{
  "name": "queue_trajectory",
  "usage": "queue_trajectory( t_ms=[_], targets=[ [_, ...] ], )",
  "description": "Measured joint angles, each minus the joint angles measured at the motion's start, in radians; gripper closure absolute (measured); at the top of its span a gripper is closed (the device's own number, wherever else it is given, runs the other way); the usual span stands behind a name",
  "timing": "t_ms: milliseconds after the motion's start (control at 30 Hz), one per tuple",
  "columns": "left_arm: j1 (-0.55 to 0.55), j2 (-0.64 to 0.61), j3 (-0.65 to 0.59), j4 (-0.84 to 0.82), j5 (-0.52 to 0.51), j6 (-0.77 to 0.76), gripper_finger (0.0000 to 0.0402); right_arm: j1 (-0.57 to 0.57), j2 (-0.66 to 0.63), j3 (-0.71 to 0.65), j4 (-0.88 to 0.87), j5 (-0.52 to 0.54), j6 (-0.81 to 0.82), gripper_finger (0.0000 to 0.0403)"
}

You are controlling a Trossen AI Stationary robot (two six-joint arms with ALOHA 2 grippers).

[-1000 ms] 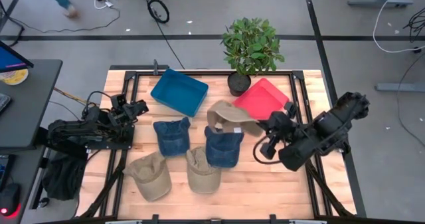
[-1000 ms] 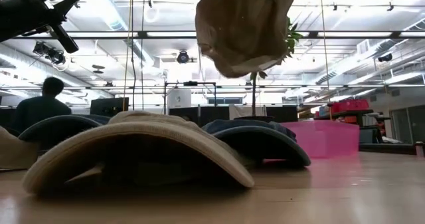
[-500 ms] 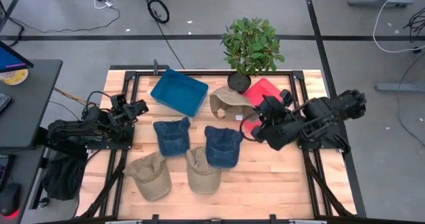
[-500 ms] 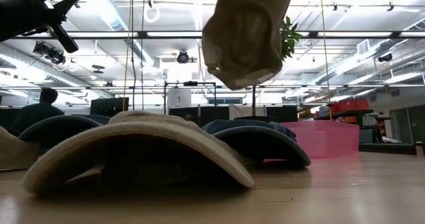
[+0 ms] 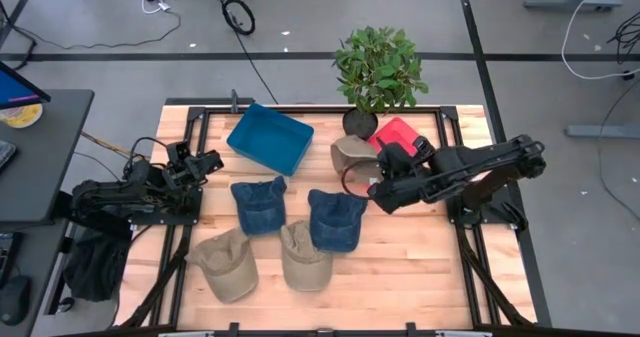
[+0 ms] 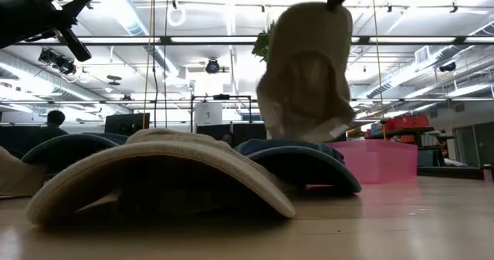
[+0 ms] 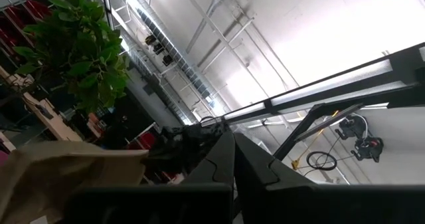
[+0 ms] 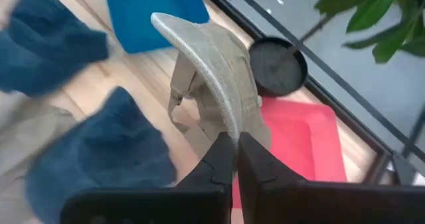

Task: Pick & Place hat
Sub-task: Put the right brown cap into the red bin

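Note:
A beige cap (image 5: 352,155) hangs in the air from my right gripper (image 5: 372,185), over the table's far middle between the blue tray (image 5: 270,137) and the red tray (image 5: 408,137). In the low view the cap (image 6: 305,75) dangles above the hats on the table. My right gripper (image 8: 237,139) is shut on the cap. My left gripper (image 5: 210,161) waits at the table's left edge, its fingers (image 7: 222,161) shut on nothing. Two denim caps (image 5: 258,205) (image 5: 335,220) and two beige caps (image 5: 225,264) (image 5: 305,257) lie crown-up on the table. My right gripper pinches the beige cap's brim (image 8: 222,117) between its two fingers, at the brim's edge, with the fingers lying across the edge. The cap is lifted clear of the table. Its crown and back strap (image 8: 192,111) hang below the brim.
A potted plant (image 5: 378,72) stands at the far edge, just behind the red tray and close to the hanging cap. The near right part of the table (image 5: 410,267) is bare wood. Dark frame rails (image 5: 455,152) run along the table's sides.
My right gripper has carried the beige cap toward the table's far edge and somewhat left, from above the right denim cap to beside the red tray. In the low view the cap hangs lower than before. It has turned in the air and now hangs below its brim.

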Motion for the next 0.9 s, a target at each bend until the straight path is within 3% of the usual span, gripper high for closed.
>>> queue_trajectory(
  t_ms=[900],
  targets=[
    [0.000, 0.000, 0.000, 0.000, 0.000, -0.019, 0.0399, -0.160, 0.000, -0.410, 0.001, -0.059, 0.075, 0.0403]
  ],
)
